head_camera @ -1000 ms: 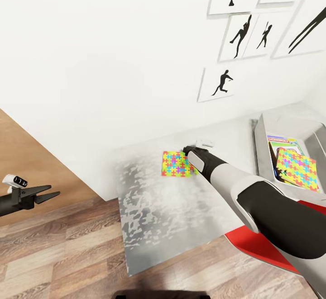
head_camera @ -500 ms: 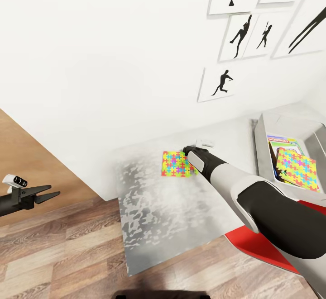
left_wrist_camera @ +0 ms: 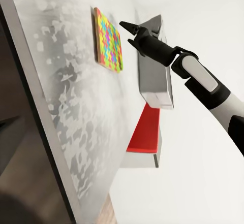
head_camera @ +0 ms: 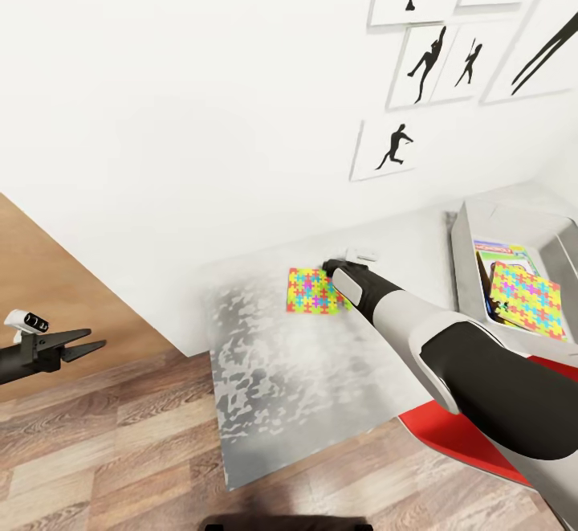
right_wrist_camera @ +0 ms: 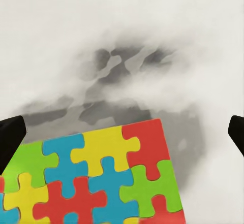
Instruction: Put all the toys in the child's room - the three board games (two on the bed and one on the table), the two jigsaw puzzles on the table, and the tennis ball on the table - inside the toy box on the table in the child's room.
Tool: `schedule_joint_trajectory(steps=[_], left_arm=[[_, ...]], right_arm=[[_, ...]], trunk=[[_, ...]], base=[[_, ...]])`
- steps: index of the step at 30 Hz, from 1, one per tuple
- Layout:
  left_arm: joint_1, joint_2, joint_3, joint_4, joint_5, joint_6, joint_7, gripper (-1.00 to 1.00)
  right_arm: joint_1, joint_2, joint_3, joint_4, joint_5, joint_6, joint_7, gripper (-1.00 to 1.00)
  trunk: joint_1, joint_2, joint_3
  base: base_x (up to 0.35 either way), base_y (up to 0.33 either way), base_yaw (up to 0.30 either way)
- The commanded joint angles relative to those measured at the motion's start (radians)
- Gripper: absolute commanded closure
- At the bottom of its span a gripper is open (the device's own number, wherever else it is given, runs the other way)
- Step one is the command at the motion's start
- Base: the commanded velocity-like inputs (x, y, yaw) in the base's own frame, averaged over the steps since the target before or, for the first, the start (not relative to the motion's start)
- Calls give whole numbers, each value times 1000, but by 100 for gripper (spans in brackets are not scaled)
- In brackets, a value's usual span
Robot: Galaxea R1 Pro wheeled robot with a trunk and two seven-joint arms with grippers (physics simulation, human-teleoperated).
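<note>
Jaws of right gripper (left_wrist_camera: 131, 34) spread wide over jigsaw puzzle (head_camera: 314, 291), empty.

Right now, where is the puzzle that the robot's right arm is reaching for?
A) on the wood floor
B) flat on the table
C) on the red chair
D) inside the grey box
B: the puzzle lies flat on the table, with the open right gripper beside its edge; a second puzzle already sits in the grey box.
</note>
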Motion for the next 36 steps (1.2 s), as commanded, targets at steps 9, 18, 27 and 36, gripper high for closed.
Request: schedule_joint_trajectory(steps=[9, 18, 27, 36], left_arm=[[0, 0, -1, 0, 1, 11, -3, -100], [0, -1, -1, 0, 1, 11, -3, -100], [0, -1, -1, 0, 1, 11, -3, -100], [0, -1, -1, 0, 1, 11, -3, -100]], right_arm=[[-1, 0, 7, -1, -2, 5, 1, -100], [-1, 0, 7, -1, -2, 5, 2, -100], [-1, 0, 6, -5, -3, 6, 1, -100], [-1, 0, -4, -14, -14, 103, 3, -100]], trunk=[[0, -2, -2], [0, -2, -2], [0, -2, -2], [0, -2, -2]], base=[[-99, 0, 0], [-11, 0, 0], [0, 0, 0], [0, 0, 0]])
